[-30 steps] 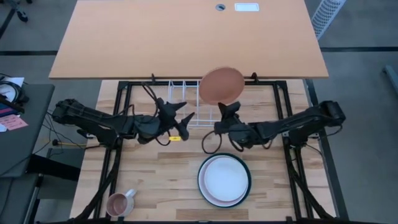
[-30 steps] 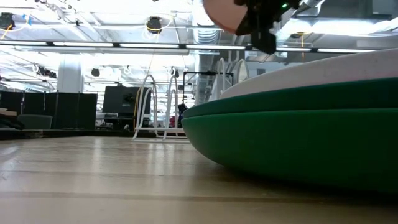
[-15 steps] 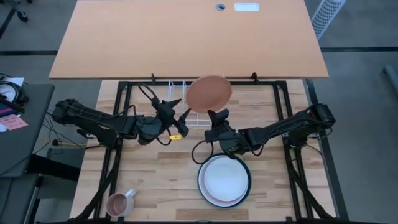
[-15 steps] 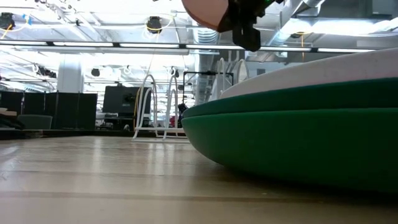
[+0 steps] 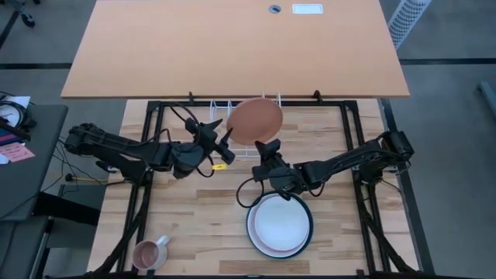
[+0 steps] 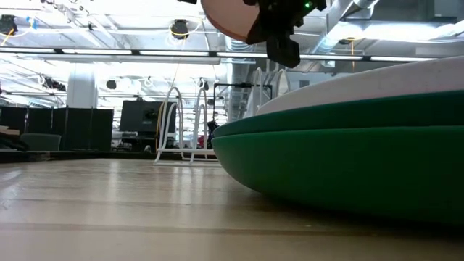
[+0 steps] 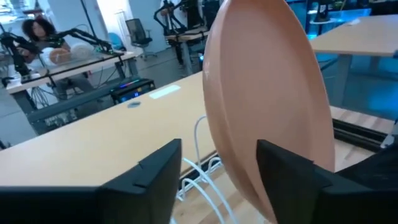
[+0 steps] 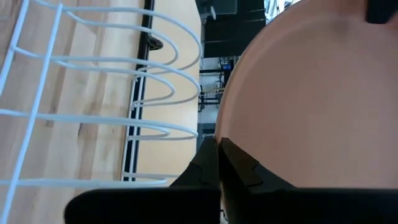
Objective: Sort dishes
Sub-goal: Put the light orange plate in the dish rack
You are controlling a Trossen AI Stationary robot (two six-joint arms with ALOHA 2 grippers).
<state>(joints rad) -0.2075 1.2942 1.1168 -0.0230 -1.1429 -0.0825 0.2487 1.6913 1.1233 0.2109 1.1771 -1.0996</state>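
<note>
Mid-handoff: my right gripper (image 5: 266,147) pinched the orange plate (image 5: 256,121) over the rack (image 5: 221,108); left gripper (image 5: 225,141) spread, needed to clamp the rim.

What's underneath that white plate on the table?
The white plate lies on top of a stack. Below it a thin pink plate edge peeks out, and a dark green plate sits at the bottom. Whether anything else is hidden between them cannot be seen.

- You see even, bright overhead light in the high view, with soft shadows.
- Ceiling lamps (image 6: 181,29) glare in your low view.
- The near green plate (image 6: 348,163) looms blurred.
</note>
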